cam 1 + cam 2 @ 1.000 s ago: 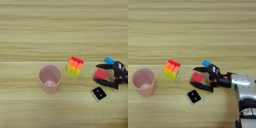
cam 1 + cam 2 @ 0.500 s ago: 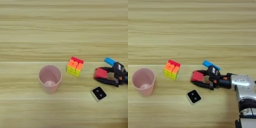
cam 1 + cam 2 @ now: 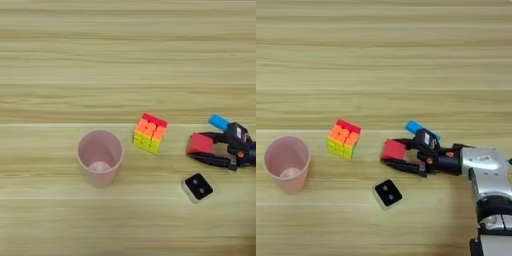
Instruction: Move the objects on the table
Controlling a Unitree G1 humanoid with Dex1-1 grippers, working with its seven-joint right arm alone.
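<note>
My right gripper [image 3: 394, 154] reaches in from the right, its two black fingers shut on the red cube [image 3: 392, 149], one on its far side and one on its near side. The cube [image 3: 200, 143] rests low over the table [image 3: 100, 60]. Just behind the gripper lies the blue flat bar [image 3: 414, 126], partly hidden by the wrist. The small black-faced white cube [image 3: 388, 193] sits in front of the gripper, apart from it. Left of the red cube stands the multicoloured puzzle cube [image 3: 150, 132]. Further left the pink plastic cup [image 3: 100, 156] stands upright.
The silver forearm [image 3: 483, 167] comes in along the right edge and bends toward the bottom right corner. Broad bare wood stretches across the far half of the table.
The two black fingers, spread around the red cube a second ago, have come together onto it. The cube has barely shifted. The other things have not moved.
</note>
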